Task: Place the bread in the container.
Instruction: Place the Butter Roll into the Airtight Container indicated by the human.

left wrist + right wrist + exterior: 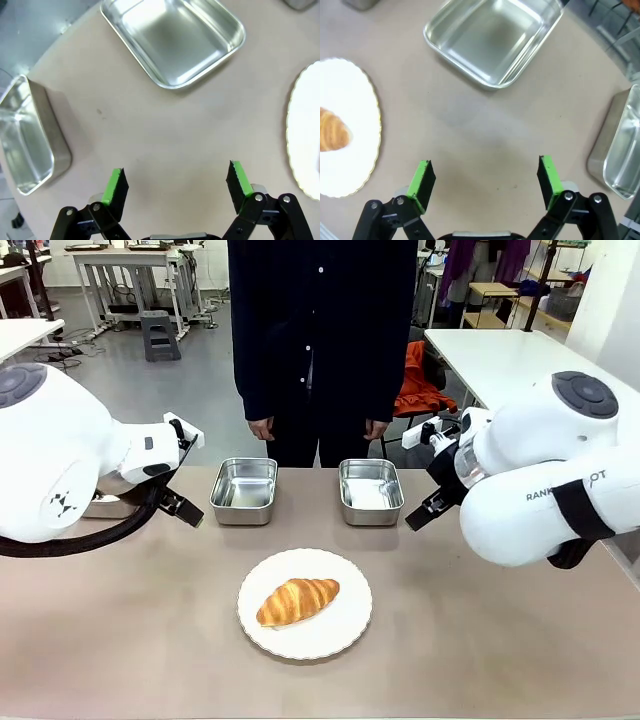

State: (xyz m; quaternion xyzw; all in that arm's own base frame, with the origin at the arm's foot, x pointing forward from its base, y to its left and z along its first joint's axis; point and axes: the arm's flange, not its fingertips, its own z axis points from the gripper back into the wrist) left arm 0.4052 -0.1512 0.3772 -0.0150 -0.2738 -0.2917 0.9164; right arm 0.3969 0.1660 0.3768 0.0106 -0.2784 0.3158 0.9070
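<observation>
Hovering above bare table (pixel 120 640), the left tool (pixel 177 181) is open, its green pads (pixel 116 184) spread wide with nothing between them. The right tool (pixel 485 176) hangs the same way on its side, jaws apart and empty. The croissant (pixel 298 600) lies on a round white plate (pixel 345 638) between the two tools, nearer the robot than either and well apart from both. Seen from the right tool, it sits off to the left of the fingers. Ahead of the left tool's fingertips sits the second pan, shiny steel and empty, and the first pan stands off to that tool's left. Ahead of the right tool is the third pan (pixel 495 40), also empty, with the fourth pan (pixel 620 145) off to its right. A person (pixel 320 330) stands beyond the pans at the far side, hands hanging down.
</observation>
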